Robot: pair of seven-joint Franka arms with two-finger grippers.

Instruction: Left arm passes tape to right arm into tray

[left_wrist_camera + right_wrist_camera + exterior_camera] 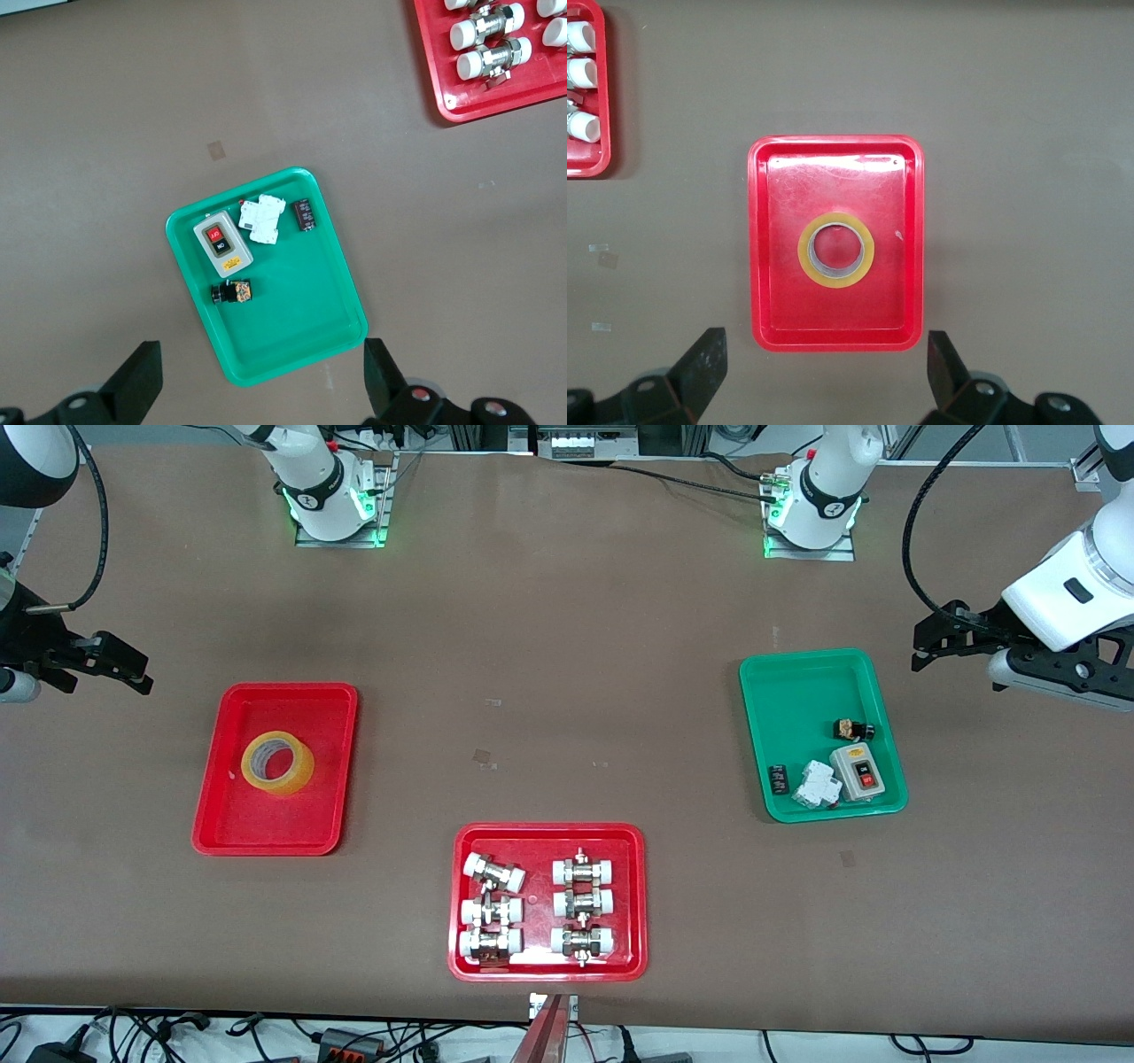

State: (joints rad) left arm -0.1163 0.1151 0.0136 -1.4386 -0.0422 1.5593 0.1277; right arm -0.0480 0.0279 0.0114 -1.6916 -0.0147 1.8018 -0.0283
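The yellow tape roll [277, 763] lies flat in the shallow red tray [266, 843], toward the right arm's end of the table. It also shows in the right wrist view [835, 251], in the middle of the tray [762, 266]. My right gripper [142, 675] is open and empty, raised over the table beside this tray [824, 367]. My left gripper [921, 651] is open and empty, raised over the table beside the green tray [753, 717], whose edge lies between its fingers in the left wrist view [261, 376].
The green tray [292, 319] holds a grey switch box [858, 771], a white part [817, 784] and small black parts. A red tray [461, 903] of white-capped metal fittings sits near the front edge; its corner shows in the left wrist view [443, 88].
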